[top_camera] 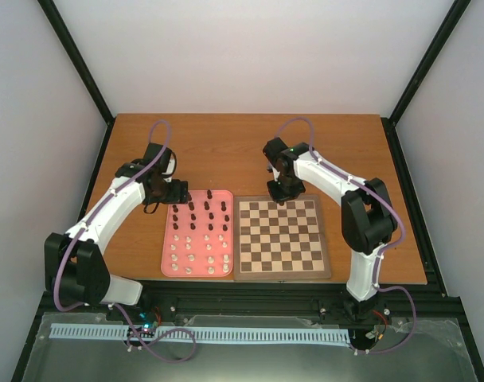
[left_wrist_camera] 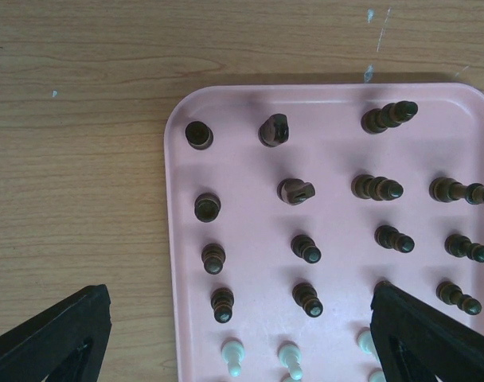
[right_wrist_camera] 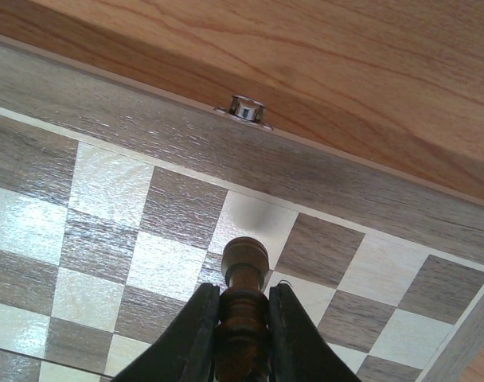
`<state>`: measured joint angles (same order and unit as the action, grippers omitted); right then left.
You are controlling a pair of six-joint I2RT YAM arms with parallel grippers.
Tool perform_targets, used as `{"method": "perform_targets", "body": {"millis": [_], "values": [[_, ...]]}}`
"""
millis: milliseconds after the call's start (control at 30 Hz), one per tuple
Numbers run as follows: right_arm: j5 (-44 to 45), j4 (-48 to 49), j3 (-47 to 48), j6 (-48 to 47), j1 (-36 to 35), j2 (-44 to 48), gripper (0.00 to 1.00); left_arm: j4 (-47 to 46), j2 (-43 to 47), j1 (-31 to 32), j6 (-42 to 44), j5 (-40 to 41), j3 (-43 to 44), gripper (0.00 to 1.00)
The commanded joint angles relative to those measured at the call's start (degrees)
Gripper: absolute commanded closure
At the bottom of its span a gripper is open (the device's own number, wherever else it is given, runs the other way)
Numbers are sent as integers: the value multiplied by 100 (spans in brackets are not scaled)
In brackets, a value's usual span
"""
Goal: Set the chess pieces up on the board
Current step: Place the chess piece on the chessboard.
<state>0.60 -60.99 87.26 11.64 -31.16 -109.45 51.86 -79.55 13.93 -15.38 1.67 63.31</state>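
Observation:
The board (top_camera: 280,235) lies right of centre with no piece standing on it. My right gripper (right_wrist_camera: 243,290) is shut on a dark brown chess piece (right_wrist_camera: 243,259), held just above the squares by the board's far border (right_wrist_camera: 146,127). In the top view this gripper (top_camera: 280,193) hovers over the far edge. Several dark pieces (left_wrist_camera: 306,248) and cream pieces (left_wrist_camera: 233,355) stand in rows on a pink tray (left_wrist_camera: 250,111). My left gripper (left_wrist_camera: 242,342) hangs open over the tray's far left part, its fingers (left_wrist_camera: 59,334) wide apart and empty.
The pink tray (top_camera: 196,274) touches the board's left side. A small metal knob (right_wrist_camera: 243,109) sticks out of the board's far edge. Bare wooden table (top_camera: 250,143) stretches behind both. Black frame posts stand at the table's corners.

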Motion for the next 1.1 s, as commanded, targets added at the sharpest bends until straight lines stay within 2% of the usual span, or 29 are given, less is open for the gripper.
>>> {"method": "perform_targets", "body": {"millis": [0, 933, 1067], "values": [[116, -60, 15, -22, 31, -101, 97, -97, -49, -2, 51, -69, 214, 0], [188, 80, 76, -11, 31, -416, 93, -143, -182, -4, 72, -79, 243, 0], [125, 91, 97, -31, 29, -428, 88, -140, -175, 2, 82, -75, 228, 0]]}}
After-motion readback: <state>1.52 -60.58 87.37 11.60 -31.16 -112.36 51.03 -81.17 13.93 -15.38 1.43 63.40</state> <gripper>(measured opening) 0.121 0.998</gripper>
